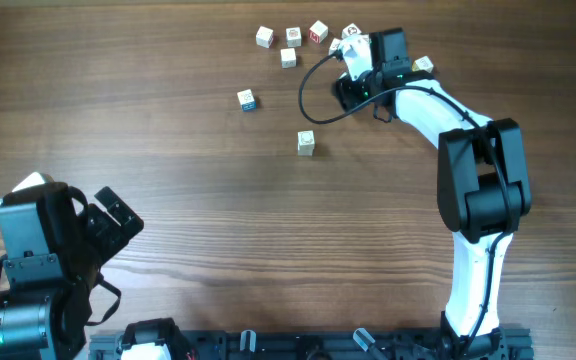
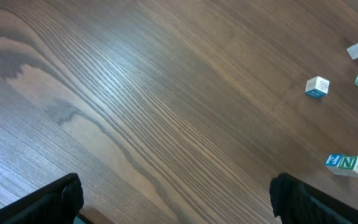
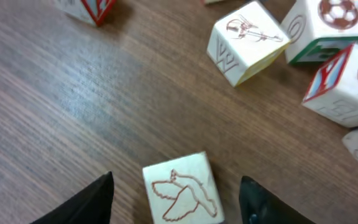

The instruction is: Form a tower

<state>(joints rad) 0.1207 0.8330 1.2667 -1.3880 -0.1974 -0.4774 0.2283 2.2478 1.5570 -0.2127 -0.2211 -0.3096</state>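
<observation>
I'm seeing a short standing tower of two cubes, and loose cubes (image 1: 288,57) across the far table (image 1: 168,170). The right gripper (image 3: 174,208) is hovering over the bird cube (image 3: 182,194), jaws parted and straddling it with gaps either side. It's pale and square, with no long axis. The left gripper (image 2: 176,202), jaws wide open, is sitting well apart.
</observation>
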